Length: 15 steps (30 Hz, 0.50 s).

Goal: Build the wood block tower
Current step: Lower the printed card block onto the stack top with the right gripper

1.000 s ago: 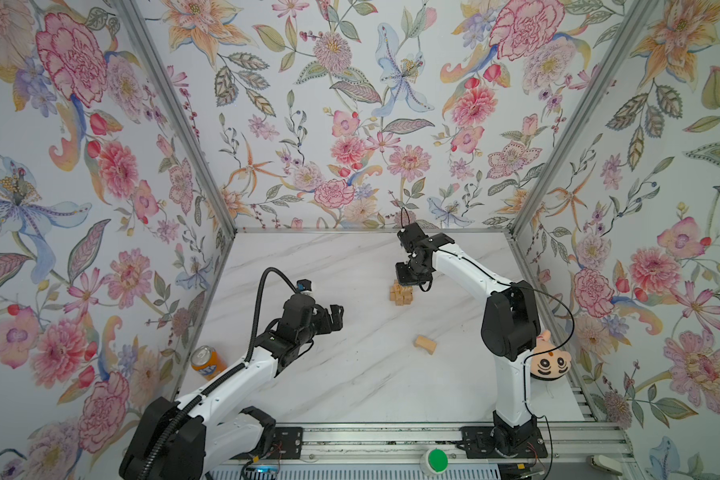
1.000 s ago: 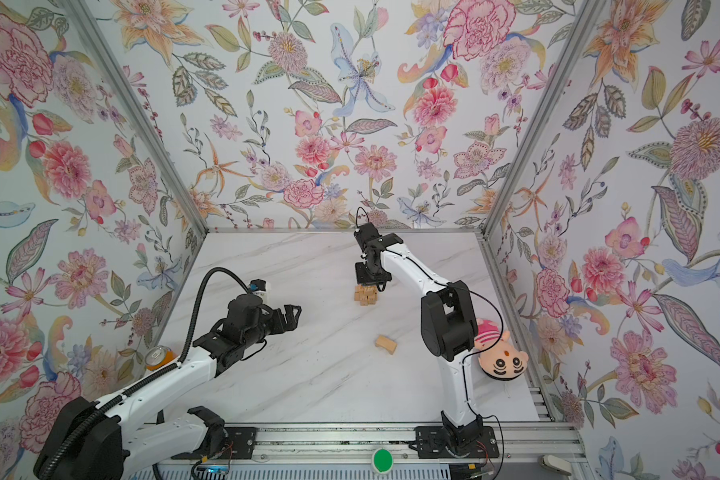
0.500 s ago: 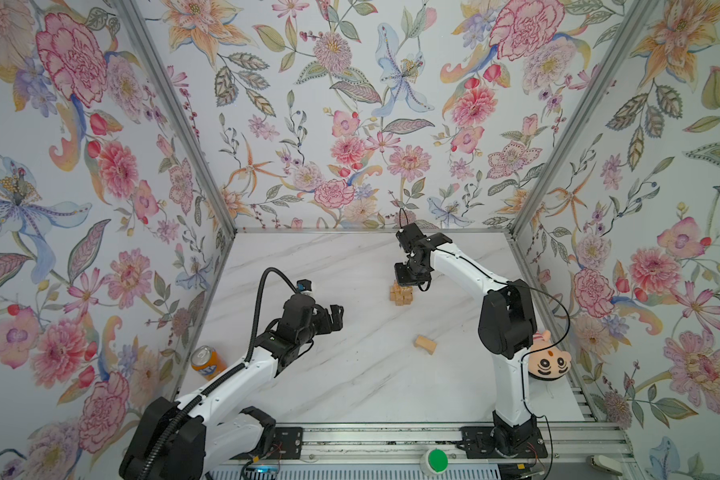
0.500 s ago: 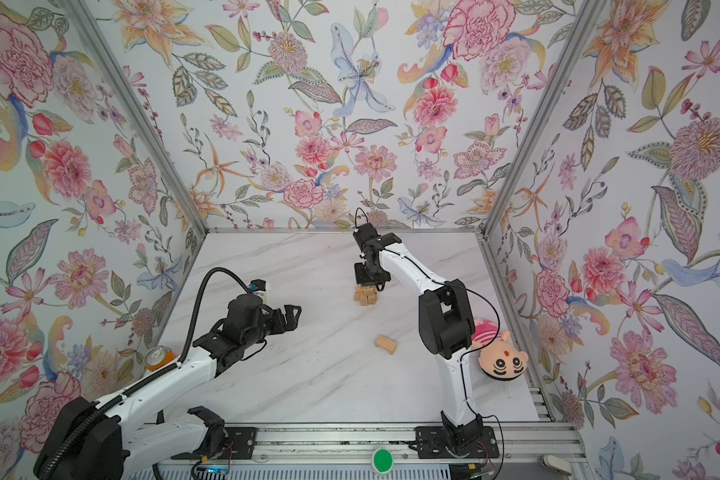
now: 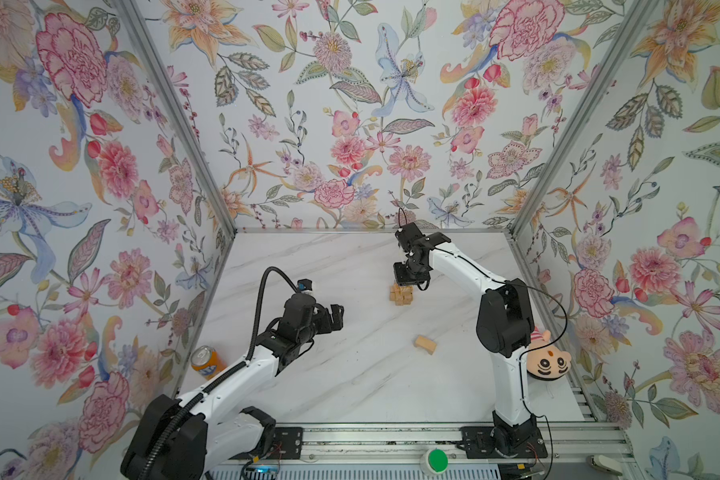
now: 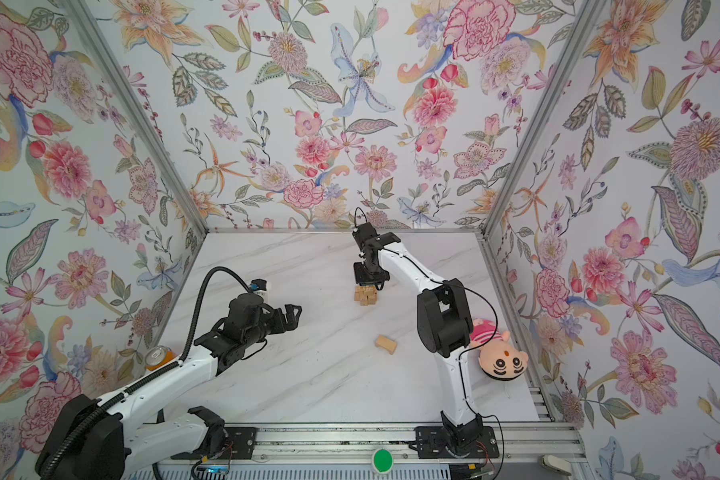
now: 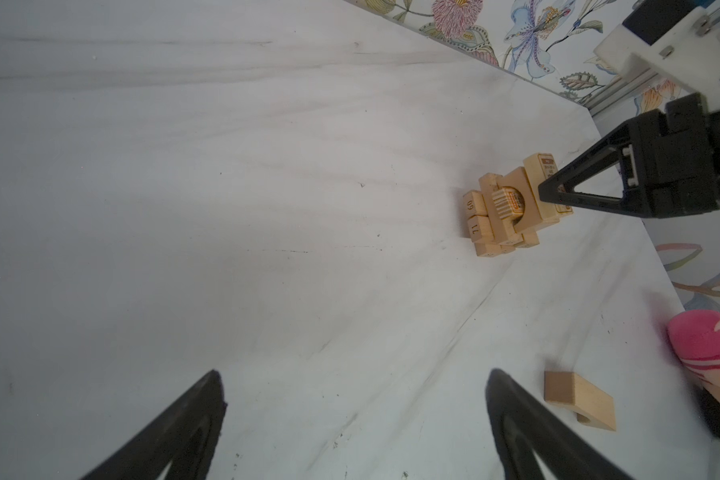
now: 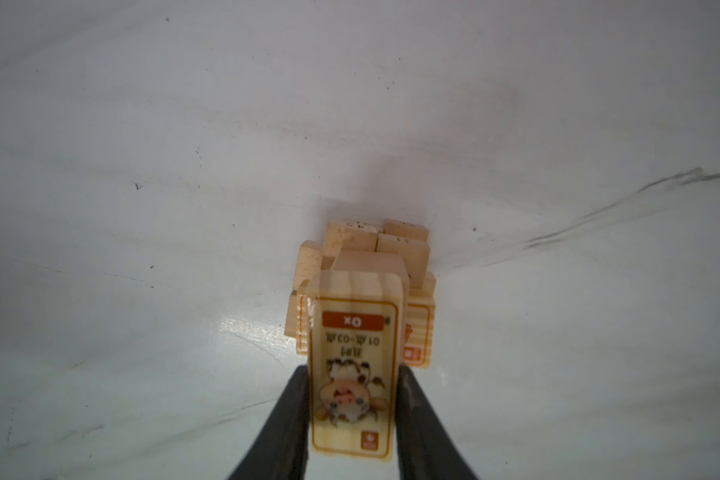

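The tower [image 5: 400, 293] [image 6: 365, 295] [image 7: 504, 216] is a small stack of tan wood blocks in crossed layers at the middle back of the table. My right gripper [image 5: 405, 283] [image 6: 368, 285] [image 8: 354, 374] hangs straight over it. It is shut on a printed wood block [image 8: 354, 353] with an ox picture, which lies on top of the stack. One loose wood block [image 5: 425, 345] [image 6: 385, 345] [image 7: 578, 399] with an arched notch lies nearer the front. My left gripper [image 5: 337, 316] [image 6: 294, 316] [image 7: 354, 378] hovers open and empty, well left of the tower.
An orange soda can [image 5: 204, 361] [image 6: 159, 357] stands at the left table edge beside my left arm. A pink striped plush doll [image 5: 547, 361] [image 6: 499, 357] [image 7: 707, 345] lies at the right edge behind my right arm. Flowered walls close in three sides.
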Available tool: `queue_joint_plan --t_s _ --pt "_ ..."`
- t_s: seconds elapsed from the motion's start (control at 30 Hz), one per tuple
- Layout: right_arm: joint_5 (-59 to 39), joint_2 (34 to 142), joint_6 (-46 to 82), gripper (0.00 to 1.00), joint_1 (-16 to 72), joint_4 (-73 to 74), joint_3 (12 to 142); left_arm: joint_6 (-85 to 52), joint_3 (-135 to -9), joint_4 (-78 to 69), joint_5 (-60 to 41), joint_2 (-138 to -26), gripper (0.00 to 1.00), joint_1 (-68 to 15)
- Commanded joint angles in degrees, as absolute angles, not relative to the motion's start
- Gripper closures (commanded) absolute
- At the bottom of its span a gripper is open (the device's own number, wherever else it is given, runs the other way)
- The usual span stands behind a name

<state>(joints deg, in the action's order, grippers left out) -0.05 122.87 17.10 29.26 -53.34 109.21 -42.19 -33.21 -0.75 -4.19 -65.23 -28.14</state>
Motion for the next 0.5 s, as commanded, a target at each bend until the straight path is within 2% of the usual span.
queue_joint_plan --t_s 0.0,0.3,0.47 --pt "-0.4 124.1 16.9 0.64 29.1 -55.0 110.5 -41.1 -35.0 -0.3 -3.4 -65.4 0.01 -28.6" --pt "0.4 122.6 16.6 0.41 29.3 -54.9 111.0 -41.0 -35.4 -0.2 -3.3 -65.3 0.01 -28.5" --pt "1.3 121.1 16.5 0.38 29.3 -54.9 111.7 -41.0 -35.5 -0.2 -3.2 -64.9 0.01 -28.6"
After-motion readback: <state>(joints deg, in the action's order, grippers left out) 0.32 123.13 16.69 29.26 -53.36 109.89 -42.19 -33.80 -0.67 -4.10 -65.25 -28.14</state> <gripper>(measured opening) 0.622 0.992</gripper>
